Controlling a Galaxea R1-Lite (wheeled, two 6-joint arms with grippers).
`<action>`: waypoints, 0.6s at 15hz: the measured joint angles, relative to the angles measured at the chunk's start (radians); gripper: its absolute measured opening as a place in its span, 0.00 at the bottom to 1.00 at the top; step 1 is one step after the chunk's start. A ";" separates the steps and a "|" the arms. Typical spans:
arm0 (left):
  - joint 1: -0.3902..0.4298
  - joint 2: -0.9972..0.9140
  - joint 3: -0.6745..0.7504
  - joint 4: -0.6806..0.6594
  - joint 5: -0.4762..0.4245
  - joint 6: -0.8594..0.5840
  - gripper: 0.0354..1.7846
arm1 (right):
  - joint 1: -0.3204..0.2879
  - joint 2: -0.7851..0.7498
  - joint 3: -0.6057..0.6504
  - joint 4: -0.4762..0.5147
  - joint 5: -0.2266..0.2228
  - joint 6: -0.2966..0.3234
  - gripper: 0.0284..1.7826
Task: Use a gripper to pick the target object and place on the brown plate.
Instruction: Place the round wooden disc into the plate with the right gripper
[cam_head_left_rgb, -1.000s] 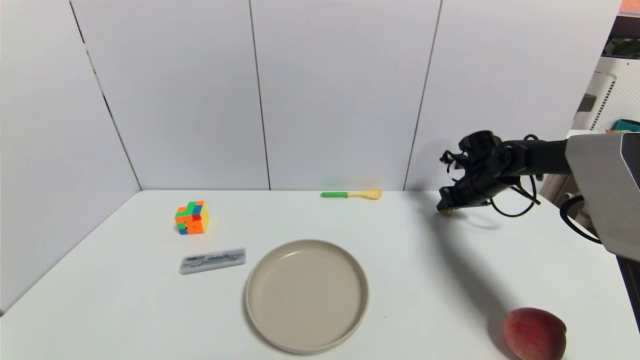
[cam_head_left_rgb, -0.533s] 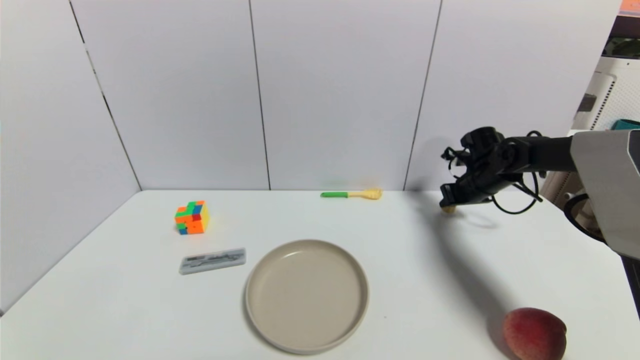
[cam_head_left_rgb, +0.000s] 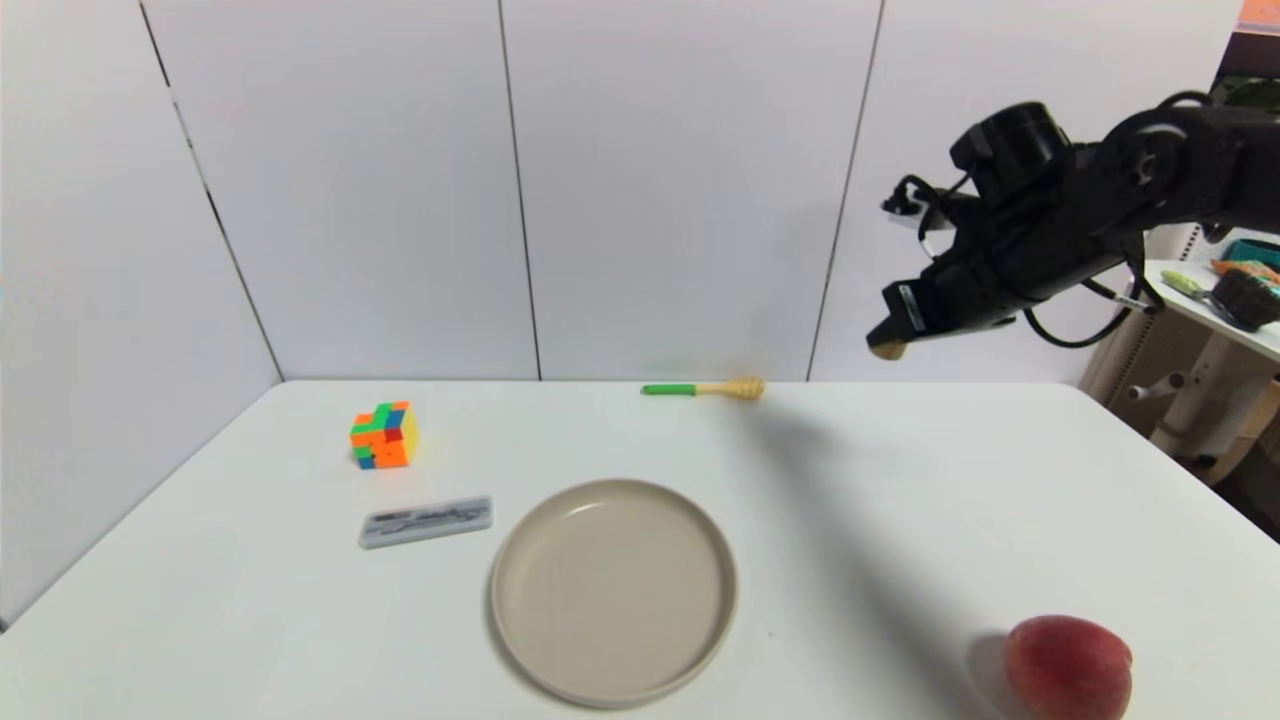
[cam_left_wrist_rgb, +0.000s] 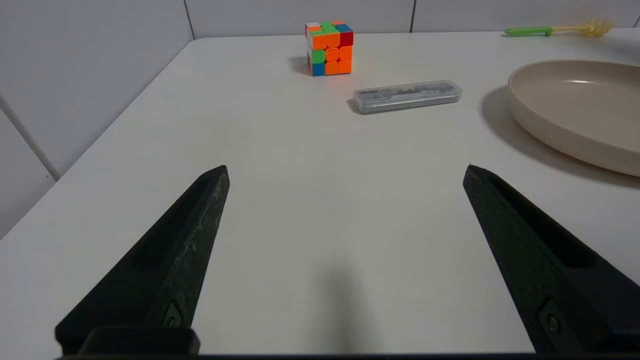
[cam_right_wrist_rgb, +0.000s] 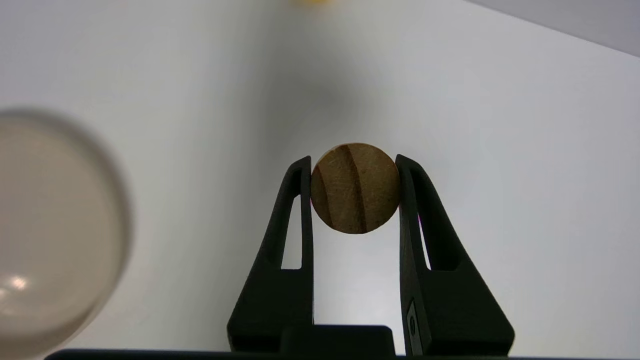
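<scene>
My right gripper (cam_head_left_rgb: 886, 345) is shut on the target object (cam_head_left_rgb: 887, 350), a tiny tan wooden cylinder, and holds it high above the table's far right part. In the right wrist view the cylinder's round end (cam_right_wrist_rgb: 355, 188) sits clamped between the two black fingertips of that gripper (cam_right_wrist_rgb: 355, 162). The brown plate (cam_head_left_rgb: 614, 590) lies empty at the front centre of the table, well to the left of and nearer than the gripper; it also shows in the right wrist view (cam_right_wrist_rgb: 50, 225). My left gripper (cam_left_wrist_rgb: 345, 172) is open and empty, low over the table's front left, out of the head view.
A peach (cam_head_left_rgb: 1068, 668) lies at the front right. A colour cube (cam_head_left_rgb: 384, 435) and a clear flat case (cam_head_left_rgb: 425, 521) sit left of the plate. A green-handled, yellow-headed tool (cam_head_left_rgb: 703, 388) lies by the back wall. A side shelf with items (cam_head_left_rgb: 1225, 300) stands at the right.
My right gripper has risen from the table surface to well above it, carrying the cylinder with it. The arm has swung upward. Nothing else has moved.
</scene>
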 joint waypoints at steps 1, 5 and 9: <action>0.000 0.000 0.000 0.000 0.000 0.000 0.94 | 0.058 -0.039 0.014 0.026 0.000 0.003 0.24; 0.000 0.000 0.000 0.000 0.000 0.000 0.94 | 0.303 -0.139 0.097 0.048 0.001 0.007 0.24; 0.000 0.000 0.000 0.000 0.000 0.000 0.94 | 0.440 -0.130 0.177 0.014 0.004 0.007 0.24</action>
